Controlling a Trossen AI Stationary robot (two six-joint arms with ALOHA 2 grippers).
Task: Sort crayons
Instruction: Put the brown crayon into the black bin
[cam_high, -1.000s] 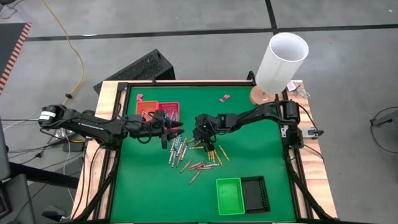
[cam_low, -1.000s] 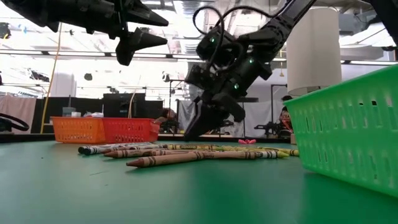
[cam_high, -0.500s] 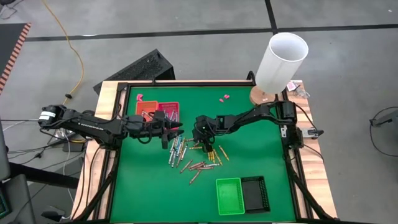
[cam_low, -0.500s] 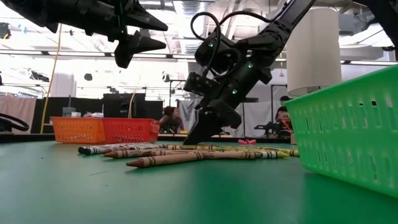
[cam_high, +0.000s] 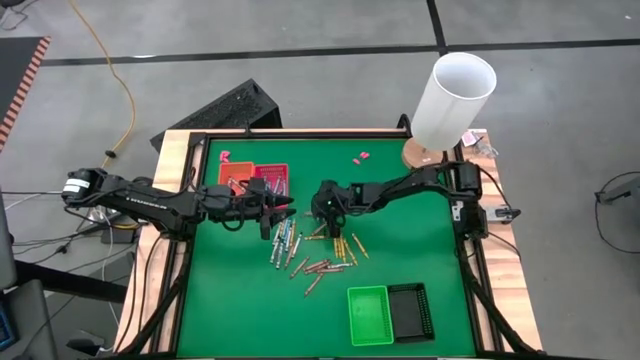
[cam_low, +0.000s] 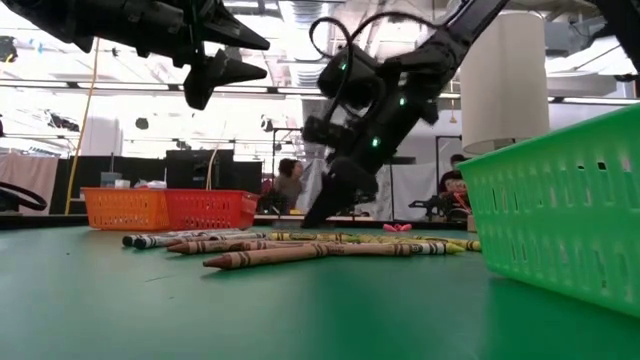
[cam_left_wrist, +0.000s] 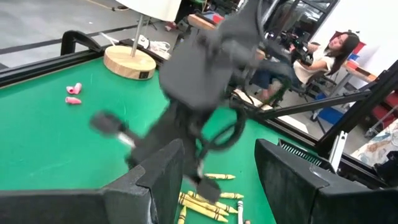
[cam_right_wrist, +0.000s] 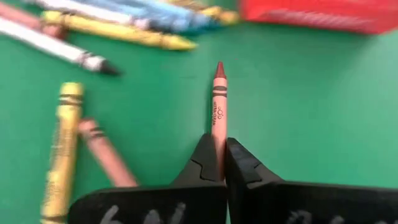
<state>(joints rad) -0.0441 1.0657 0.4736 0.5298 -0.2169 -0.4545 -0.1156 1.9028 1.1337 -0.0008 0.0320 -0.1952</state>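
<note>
**Right tool pinches a brown-red crayon above the pile**

Two dark arms reach over a green bench. The right tool has closed on a brown-red crayon, its tip pointing out beyond the fingers; a second ago these fingers were half open and low over the pile, and now they are still low over it. The left tool hangs open just left of the right one, above the bench, unmoved since the earlier frame.

The other crayons lie scattered at mid-bench, just below and near the two tools, in yellow, blue, grey and brown-red. An orange tray and a red tray sit side by side toward the far left. A green tray and a black tray sit together at the near edge. A white cylinder stands at the far right corner.
</note>
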